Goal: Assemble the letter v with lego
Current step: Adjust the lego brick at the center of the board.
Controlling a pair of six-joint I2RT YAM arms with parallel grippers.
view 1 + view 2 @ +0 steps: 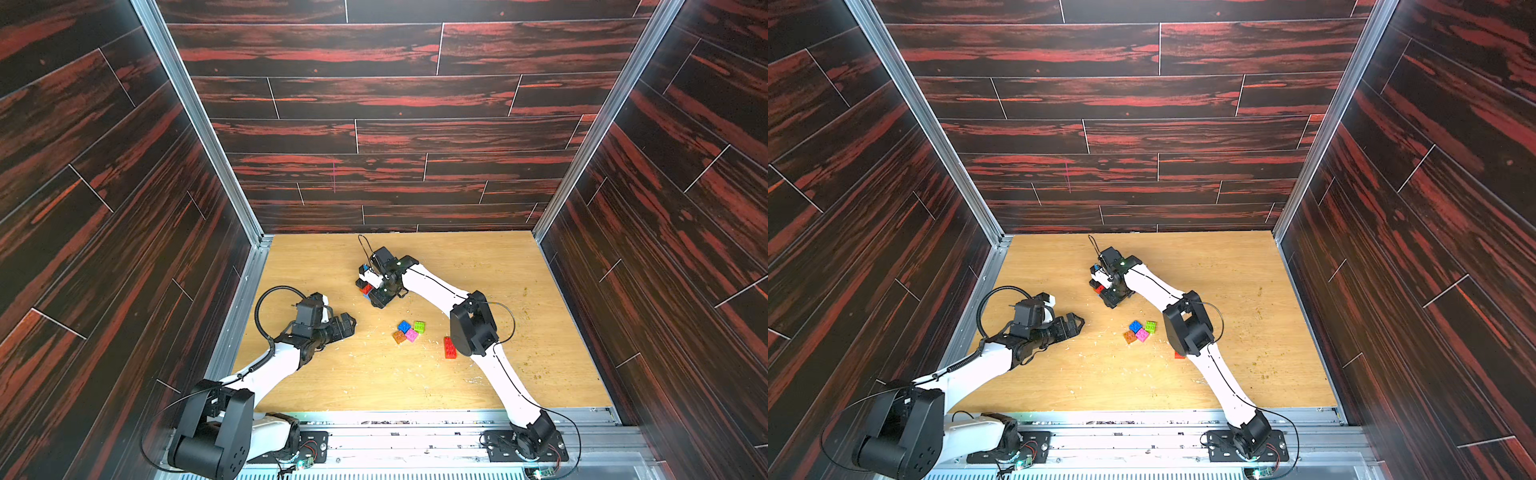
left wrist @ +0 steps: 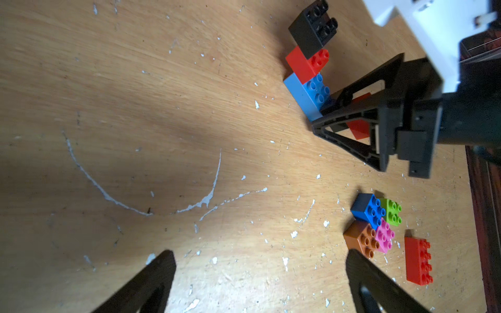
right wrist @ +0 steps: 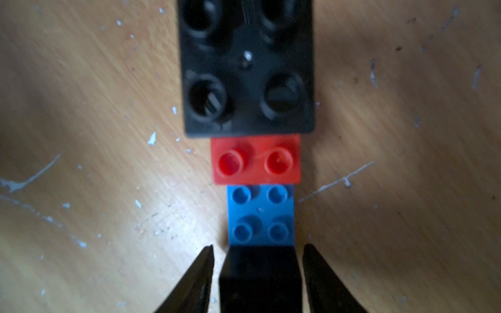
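Straddling black brick (image 3: pixel 260 271), right fingers (image 3: pixel 189 284) parted, not touching; left fingers (image 2: pixel 146 284) wide apart

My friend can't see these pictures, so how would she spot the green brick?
On the wooden table, four small square bricks huddle beside the right arm's black elbow. The green brick is at the huddle's far corner, next to the blue brick and pink brick; it alone is lime green.

A black brick (image 3: pixel 248 67), a red brick (image 3: pixel 256 161) and a light-blue brick (image 3: pixel 260 214) are showing plain colours, as are a blue square (image 2: pixel 368 210), green square (image 2: pixel 391 211), pink square (image 2: pixel 384 235), orange square (image 2: pixel 362 238) and long red brick (image 2: pixel 418 261), while the table (image 2: pixel 135 94) is showing pale, white-flecked wood grain
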